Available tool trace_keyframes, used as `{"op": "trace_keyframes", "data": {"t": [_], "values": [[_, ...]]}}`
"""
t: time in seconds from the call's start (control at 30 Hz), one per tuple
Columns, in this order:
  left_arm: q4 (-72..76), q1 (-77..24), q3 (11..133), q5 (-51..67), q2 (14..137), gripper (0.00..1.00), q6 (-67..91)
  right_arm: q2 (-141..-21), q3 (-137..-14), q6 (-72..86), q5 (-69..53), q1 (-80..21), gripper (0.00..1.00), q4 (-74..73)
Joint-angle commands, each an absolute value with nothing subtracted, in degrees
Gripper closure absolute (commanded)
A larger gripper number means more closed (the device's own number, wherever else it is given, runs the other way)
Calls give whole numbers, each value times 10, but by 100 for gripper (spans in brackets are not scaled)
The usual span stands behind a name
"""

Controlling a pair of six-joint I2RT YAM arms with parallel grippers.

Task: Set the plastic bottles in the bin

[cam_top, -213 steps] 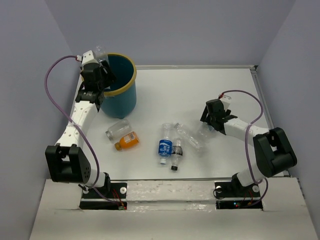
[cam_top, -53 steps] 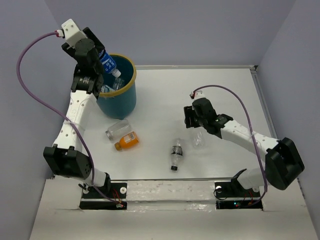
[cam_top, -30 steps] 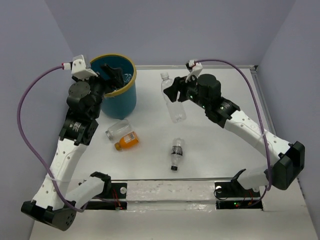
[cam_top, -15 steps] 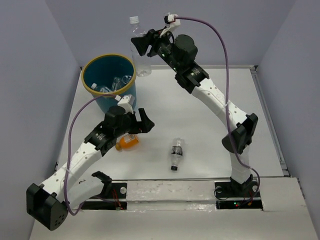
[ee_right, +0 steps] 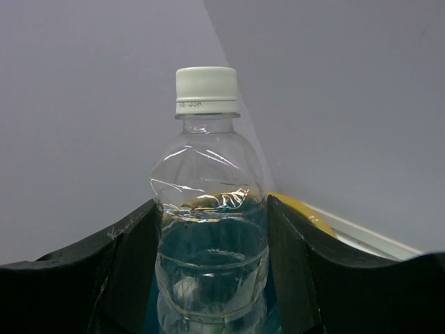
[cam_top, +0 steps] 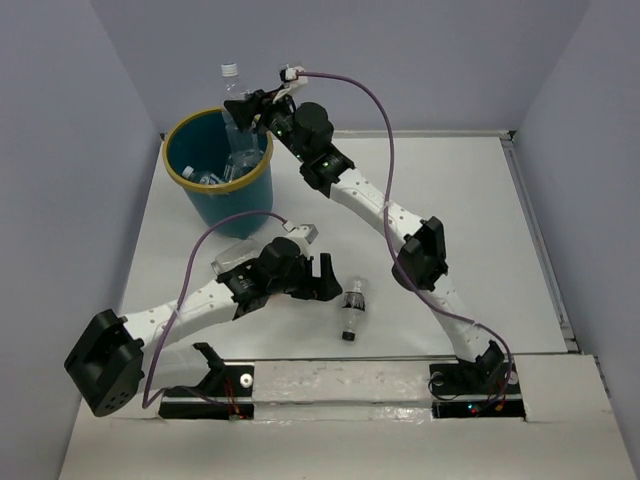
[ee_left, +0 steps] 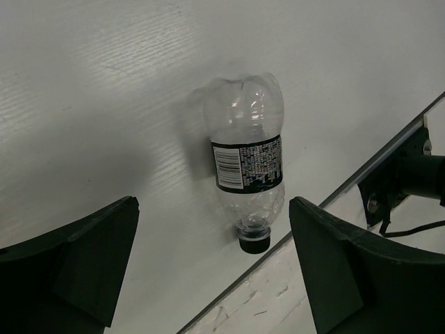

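Ribbed clear bottle (ee_right: pixel 208 202) reached round teal bin (cam_top: pixel 232 203).

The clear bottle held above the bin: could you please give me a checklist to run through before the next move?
1. Grip: right gripper shut on the clear bottle: ok.
2. Held bottle upright: ok.
3. Held bottle fully inside the rim line of the bin: cannot tell; it hangs near the rim's right side.
4. Other arm: left gripper open: ok.
5. Next target: dark-labelled bottle lying centred ahead of the left gripper, untouched: ok.
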State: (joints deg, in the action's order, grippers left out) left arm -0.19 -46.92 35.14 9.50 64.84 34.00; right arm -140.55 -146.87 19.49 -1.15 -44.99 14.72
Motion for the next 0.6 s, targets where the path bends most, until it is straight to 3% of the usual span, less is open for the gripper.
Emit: {"op": "trace_keyframes", "data": {"t": [0.0, 0.03, 0.13, 0.17, 0.4, 0.57], "values": [[66, -482, 345, 84, 660, 1, 352, -1391, -1478, 190, -19, -468, 54, 224], [75, -486, 345, 84, 667, 1, 354, -1382, -1465, 191, -21, -468, 39, 225], [91, -495, 349, 88, 687, 1, 357, -1360, -1420, 190, -28, -473, 8, 213], [92, -497, 352, 87, 693, 1, 358, -1341, -1410, 186, -32, -473, 4, 208], [95, -528, 395, 79, 776, 1, 348, -1173, -1244, 162, -51, -473, 0, 170], [71, -542, 452, 53, 837, 1, 339, -1015, -1010, 142, -36, -473, 0, 166]]}}
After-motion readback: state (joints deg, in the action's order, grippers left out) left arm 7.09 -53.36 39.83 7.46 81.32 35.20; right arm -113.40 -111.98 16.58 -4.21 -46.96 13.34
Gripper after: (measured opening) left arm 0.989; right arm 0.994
